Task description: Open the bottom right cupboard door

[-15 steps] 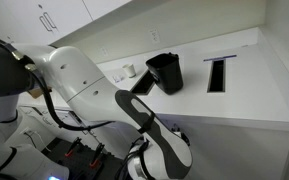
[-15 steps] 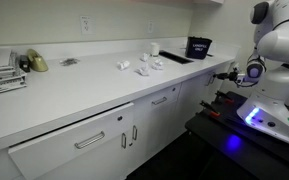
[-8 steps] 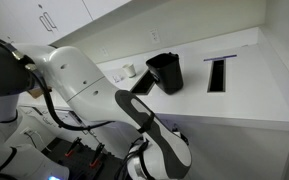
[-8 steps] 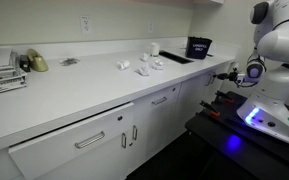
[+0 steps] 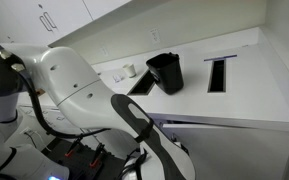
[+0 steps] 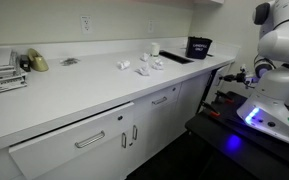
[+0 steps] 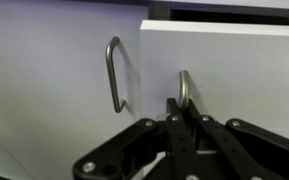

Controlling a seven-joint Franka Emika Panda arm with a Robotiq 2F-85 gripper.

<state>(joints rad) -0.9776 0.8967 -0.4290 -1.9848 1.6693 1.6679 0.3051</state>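
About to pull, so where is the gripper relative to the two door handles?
Wrist view: the gripper sits bottom centre, closed on the lower end of the right-hand handle, with the left-hand handle apart to its upper left.

Arm (image 5: 79, 90) folded low, gripper (image 7: 184, 118) closed.
In an exterior view the white arm fills the foreground: its bulky upper links sit at the left, and it bends at the elbow and slants down to the bottom edge, where the wrist is out of sight. In an exterior view the forearm (image 6: 276, 45) drops from the top corner and the dark gripper (image 6: 234, 76) points sideways, about level. In the wrist view the gripper enters from below, its black fingers (image 7: 171, 125) pressed together, seemingly pinched on a handle (image 7: 184, 88).
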